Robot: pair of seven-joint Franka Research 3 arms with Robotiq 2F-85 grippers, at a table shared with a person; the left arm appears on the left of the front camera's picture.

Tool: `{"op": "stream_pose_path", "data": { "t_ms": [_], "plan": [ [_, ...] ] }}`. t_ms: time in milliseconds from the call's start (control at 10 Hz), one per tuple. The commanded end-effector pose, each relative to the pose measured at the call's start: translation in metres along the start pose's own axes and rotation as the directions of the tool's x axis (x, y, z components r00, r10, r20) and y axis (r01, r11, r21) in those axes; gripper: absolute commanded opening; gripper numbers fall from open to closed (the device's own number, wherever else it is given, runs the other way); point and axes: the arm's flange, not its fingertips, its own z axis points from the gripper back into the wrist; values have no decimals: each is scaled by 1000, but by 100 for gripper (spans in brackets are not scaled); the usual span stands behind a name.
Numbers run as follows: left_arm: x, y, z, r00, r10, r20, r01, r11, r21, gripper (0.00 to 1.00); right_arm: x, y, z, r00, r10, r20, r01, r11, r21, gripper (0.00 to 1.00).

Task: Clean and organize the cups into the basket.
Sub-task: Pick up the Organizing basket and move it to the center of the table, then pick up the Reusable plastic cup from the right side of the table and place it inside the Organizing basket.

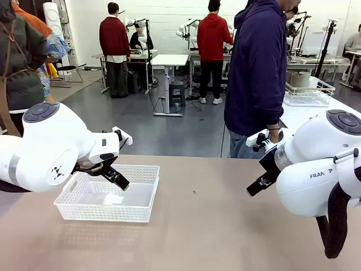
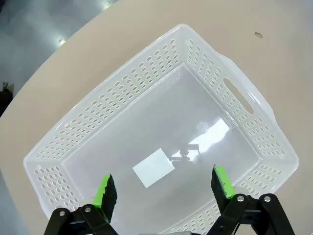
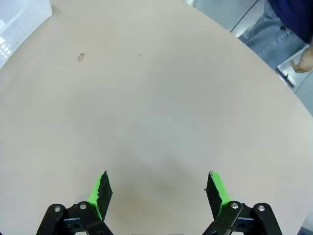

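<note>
The white lattice basket (image 1: 101,213) sits on the tan table at the left, holding nothing but a white label on its floor. My left gripper (image 1: 115,178) hangs open just above the basket's near side. In the left wrist view its green pads (image 2: 105,193) frame the basket's floor, with the basket (image 2: 122,73) below them. At the right, my right gripper (image 1: 256,186) is open over bare tabletop, nothing between its fingers (image 3: 100,191). The cups are out of view.
A person in a dark blue hoodie (image 1: 256,73) stands at the table's far edge, right of centre, with a hand (image 3: 303,58) near the rim. A white wire basket (image 1: 307,93) stands on a table behind. The lattice basket's corner (image 3: 19,24) is far from the right gripper.
</note>
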Motion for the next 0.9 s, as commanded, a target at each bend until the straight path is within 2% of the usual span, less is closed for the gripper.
{"op": "stream_pose_path", "data": {
  "t_ms": [0,800],
  "plan": [
    [0,0,0,1000,0,0,0,1000,0,100,0,0,0,1000,0,0,0,1000,0,100],
    [0,0,0,1000,0,0,0,1000,0,100,0,0,0,1000,0,0,0,1000,0,100]
  ]
}}
